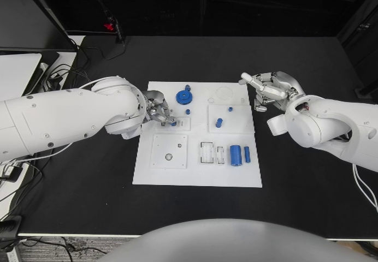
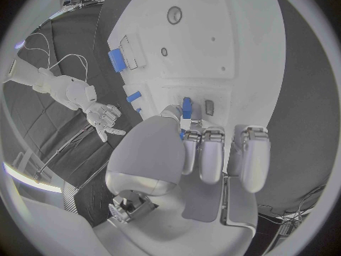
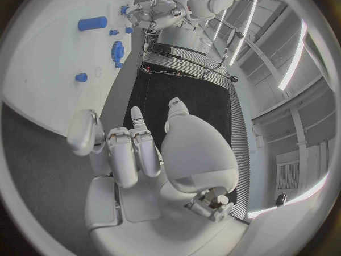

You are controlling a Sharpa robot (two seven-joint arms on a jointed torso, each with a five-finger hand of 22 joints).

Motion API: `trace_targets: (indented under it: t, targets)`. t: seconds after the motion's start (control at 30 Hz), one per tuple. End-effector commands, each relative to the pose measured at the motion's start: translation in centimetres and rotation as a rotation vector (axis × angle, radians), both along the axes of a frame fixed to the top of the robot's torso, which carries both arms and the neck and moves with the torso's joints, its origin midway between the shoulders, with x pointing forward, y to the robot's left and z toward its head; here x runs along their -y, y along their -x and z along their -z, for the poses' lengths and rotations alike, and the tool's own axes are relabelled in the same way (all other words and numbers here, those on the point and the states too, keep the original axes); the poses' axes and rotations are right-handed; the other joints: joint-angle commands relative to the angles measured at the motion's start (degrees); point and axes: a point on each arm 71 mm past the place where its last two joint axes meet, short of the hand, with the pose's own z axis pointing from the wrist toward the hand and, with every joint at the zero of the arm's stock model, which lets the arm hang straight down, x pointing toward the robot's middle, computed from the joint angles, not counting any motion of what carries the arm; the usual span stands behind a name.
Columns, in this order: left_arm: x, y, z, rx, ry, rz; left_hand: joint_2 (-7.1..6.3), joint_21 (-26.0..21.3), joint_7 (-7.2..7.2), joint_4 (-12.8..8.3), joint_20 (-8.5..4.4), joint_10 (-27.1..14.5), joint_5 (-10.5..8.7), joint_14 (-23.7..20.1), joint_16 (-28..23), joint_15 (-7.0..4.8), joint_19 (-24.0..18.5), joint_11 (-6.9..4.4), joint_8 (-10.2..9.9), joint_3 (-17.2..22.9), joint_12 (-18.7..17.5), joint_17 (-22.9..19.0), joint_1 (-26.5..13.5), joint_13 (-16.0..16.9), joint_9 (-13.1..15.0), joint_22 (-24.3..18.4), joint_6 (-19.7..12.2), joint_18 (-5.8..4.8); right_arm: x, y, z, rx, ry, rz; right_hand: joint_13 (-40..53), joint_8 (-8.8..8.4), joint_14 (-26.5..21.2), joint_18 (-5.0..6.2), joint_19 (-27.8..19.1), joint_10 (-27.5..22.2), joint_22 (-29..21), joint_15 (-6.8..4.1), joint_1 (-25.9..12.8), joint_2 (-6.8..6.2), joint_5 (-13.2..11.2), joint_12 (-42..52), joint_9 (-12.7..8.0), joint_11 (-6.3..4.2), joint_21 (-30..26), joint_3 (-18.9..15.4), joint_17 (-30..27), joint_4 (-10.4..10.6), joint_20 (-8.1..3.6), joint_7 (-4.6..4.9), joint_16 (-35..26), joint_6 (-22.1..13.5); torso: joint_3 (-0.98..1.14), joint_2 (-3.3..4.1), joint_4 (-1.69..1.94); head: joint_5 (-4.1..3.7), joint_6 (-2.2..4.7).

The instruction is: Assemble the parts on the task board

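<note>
The white task board (image 1: 197, 174) lies mid-table. My left hand (image 1: 158, 114) rests over its left edge at a small rectangular plate (image 1: 179, 123). In the left wrist view, thumb and a finger of this hand (image 2: 213, 153) pinch a small blue peg (image 2: 187, 106) that stands against that plate. My right hand (image 1: 267, 90) hovers off the board's far right corner with fingers apart and nothing in it; the right wrist view shows this hand (image 3: 131, 151) bare. A blue gear (image 1: 183, 97), a blue cylinder (image 1: 235, 155) and a blue bar (image 1: 246, 154) lie on the board.
A square plate (image 1: 223, 129) carries a short blue peg (image 1: 219, 123). Near the board's front sit a plate with an oval hole (image 1: 169, 158) and a white frame (image 1: 207, 153). Cables (image 1: 55, 76) lie at the table's far left.
</note>
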Motion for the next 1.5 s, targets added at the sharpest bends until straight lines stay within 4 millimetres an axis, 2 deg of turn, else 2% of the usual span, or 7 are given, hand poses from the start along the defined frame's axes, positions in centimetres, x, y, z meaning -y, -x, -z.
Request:
trace_targets:
  t: [0.03,0.53,1.5]
  targets:
    - [-0.14,-0.08,-0.11,0.019,0.011,-0.006,2.69,0.2,-0.32,0.0,-0.24,6.3,-0.10,6.0,0.0,-0.38,6.0,-0.23,0.4,0.4,-0.3,15.1,1.9,14.9,0.2,15.1,0.2,-0.37,-0.07,-0.01,-0.12,0.009,-0.004,-0.004,15.1,0.23,6.0,0.37,-0.4,6.0,3.1,0.40,-0.1,0.70,0.2,0.1,0.1,0.35,-0.4,-0.3,15.1,0.0,-0.11,0.01,0.1,-0.5,-0.02,-0.02,-0.04,0.00,0.00]
    - [-0.37,-0.22,-0.18,0.031,0.022,-0.012,2.70,0.2,-0.35,0.0,-0.24,6.3,-0.07,6.0,0.0,-0.37,6.0,-0.25,0.4,0.5,-0.3,15.1,1.9,14.9,0.2,15.1,0.2,-0.37,0.07,0.00,-0.05,0.008,-0.003,0.000,15.1,0.43,6.0,0.39,-0.5,6.0,3.0,0.41,-0.2,0.80,0.3,0.1,0.1,0.35,-0.5,-0.4,15.1,0.0,-0.11,0.02,0.1,-0.6,0.04,0.00,-0.05,0.13,0.00]
    - [0.06,-0.11,0.23,-0.009,-0.016,0.006,2.73,0.2,-0.34,0.0,-0.23,6.3,-0.05,6.0,0.0,-0.36,6.0,-0.26,0.3,0.6,-0.3,15.1,1.8,14.9,0.2,15.1,0.2,-0.37,0.09,0.05,-0.06,0.008,-0.003,0.001,15.1,0.43,6.0,0.39,-0.5,6.0,3.0,0.41,-0.2,0.80,0.3,0.1,0.1,0.35,-0.5,-0.4,15.1,0.0,-0.11,0.02,0.1,-0.6,-0.01,0.00,-0.06,-0.04,0.00]
